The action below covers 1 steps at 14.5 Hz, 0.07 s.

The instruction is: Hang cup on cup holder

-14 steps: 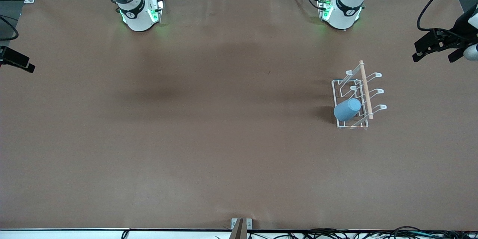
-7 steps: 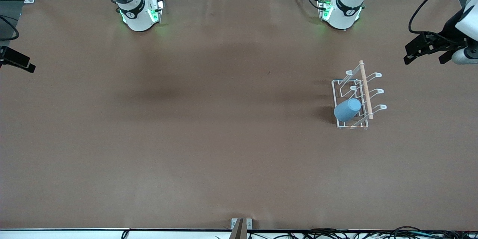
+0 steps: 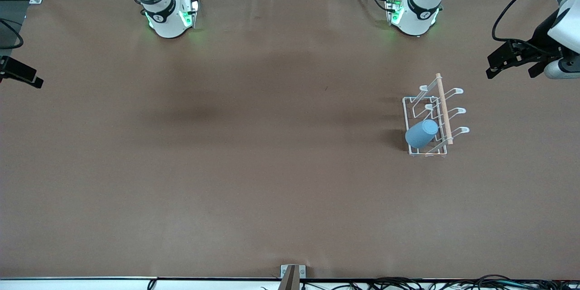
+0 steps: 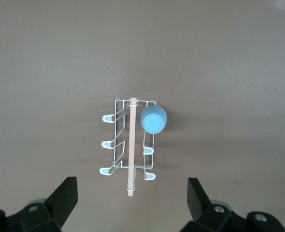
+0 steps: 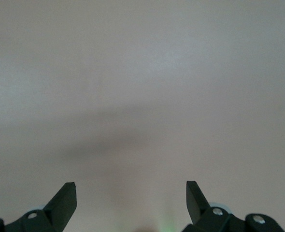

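Note:
The light-blue cup (image 3: 421, 133) sits tilted over a prong of the white wire cup holder (image 3: 443, 99). It is on the prong nearest the front camera, on the side toward the right arm's end. The holder has a wooden rod (image 3: 443, 108) on top. My left gripper (image 3: 508, 74) is open and empty, in the air over the table's edge at the left arm's end, apart from the holder. The left wrist view shows the holder (image 4: 117, 145) and the cup (image 4: 153, 119) between the open gripper (image 4: 133, 186). My right gripper (image 5: 130, 186) is open and empty over bare table.
The brown table cover (image 3: 272, 167) spans the view. The two arm bases (image 3: 170, 13) (image 3: 414, 11) stand along the table's edge farthest from the front camera. A metal bracket (image 3: 292, 274) sits at the edge nearest it. One of the right gripper's fingers (image 3: 20, 72) shows at the right arm's end.
My left gripper has moved a little toward the middle of the table. The cup, the holder and the right arm have not moved.

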{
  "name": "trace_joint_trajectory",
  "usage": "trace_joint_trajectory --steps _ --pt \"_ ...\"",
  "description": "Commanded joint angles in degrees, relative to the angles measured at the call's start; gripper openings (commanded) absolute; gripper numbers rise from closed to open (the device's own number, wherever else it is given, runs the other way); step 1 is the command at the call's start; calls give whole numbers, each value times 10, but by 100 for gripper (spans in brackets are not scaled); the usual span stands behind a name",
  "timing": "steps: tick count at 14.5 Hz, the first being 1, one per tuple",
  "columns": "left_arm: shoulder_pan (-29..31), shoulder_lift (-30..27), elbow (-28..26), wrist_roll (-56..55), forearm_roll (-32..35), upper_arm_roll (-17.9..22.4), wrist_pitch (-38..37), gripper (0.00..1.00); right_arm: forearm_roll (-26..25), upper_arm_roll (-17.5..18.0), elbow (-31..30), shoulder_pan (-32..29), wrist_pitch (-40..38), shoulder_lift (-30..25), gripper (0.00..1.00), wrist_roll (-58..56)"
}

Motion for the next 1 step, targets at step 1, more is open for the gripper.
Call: trace_joint_trajectory --steps 1 --pt "4 -1 4 -7 2 -6 -2 100 -2 9 -6 -10 2 -7 100 -3"
